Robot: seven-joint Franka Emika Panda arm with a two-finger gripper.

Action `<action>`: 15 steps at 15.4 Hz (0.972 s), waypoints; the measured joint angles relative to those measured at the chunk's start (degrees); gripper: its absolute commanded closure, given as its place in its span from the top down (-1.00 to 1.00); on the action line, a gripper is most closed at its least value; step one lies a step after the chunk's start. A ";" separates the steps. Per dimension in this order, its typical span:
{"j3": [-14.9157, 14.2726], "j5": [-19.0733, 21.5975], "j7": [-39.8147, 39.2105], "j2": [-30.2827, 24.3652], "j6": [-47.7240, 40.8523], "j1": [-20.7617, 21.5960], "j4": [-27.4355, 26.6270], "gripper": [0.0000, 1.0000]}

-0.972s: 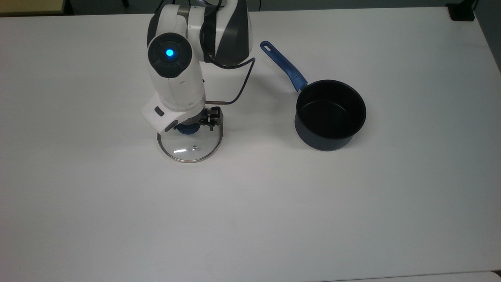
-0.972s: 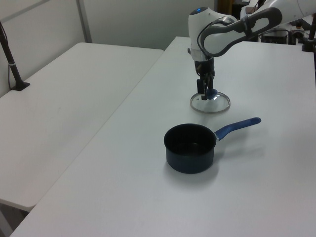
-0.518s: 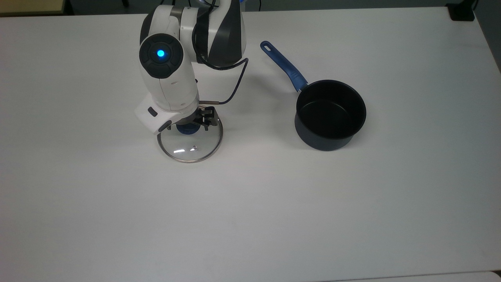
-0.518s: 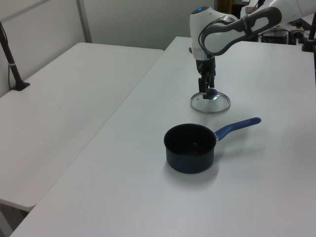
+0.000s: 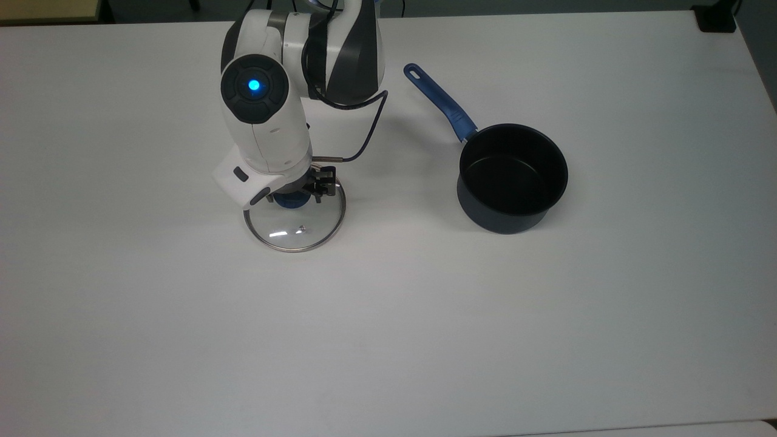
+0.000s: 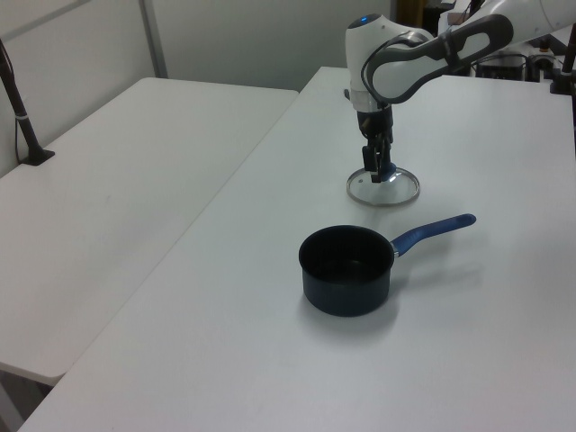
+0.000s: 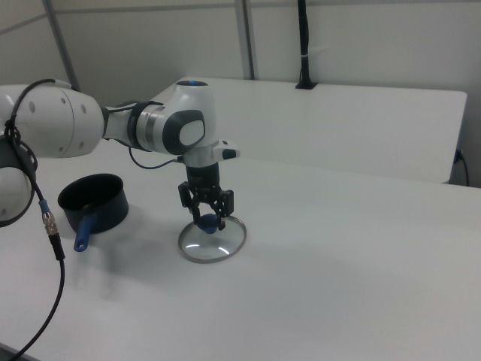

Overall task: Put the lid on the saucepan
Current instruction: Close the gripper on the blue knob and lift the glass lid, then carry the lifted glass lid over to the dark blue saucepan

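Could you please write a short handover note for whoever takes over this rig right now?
Gripper: down at the lid's blue knob, fingers open either side of it, not yet closed.
Lid: flat on the white table, on the top view's left, under the arm.
Saucepan: upright and empty on the top view's right, well apart from the lid; its blue handle points to the top view's upper left.
Done: the approach to the knob.
Left: close on the knob, lift the lid, carry it over the saucepan, set it on the rim, release.
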 measured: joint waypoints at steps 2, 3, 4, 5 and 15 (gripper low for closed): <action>0.00 -0.01 0.00 0.00 -0.01 -0.02 0.00 0.20; 0.00 -0.02 0.00 -0.04 -0.10 -0.04 0.04 0.17; 0.00 -0.02 -0.01 -0.05 -0.26 -0.10 0.03 0.13; 0.00 -0.02 -0.01 -0.08 -0.32 -0.18 0.05 0.13; -1.10 -0.02 -0.01 -6.50 -9.62 -0.68 4.87 0.07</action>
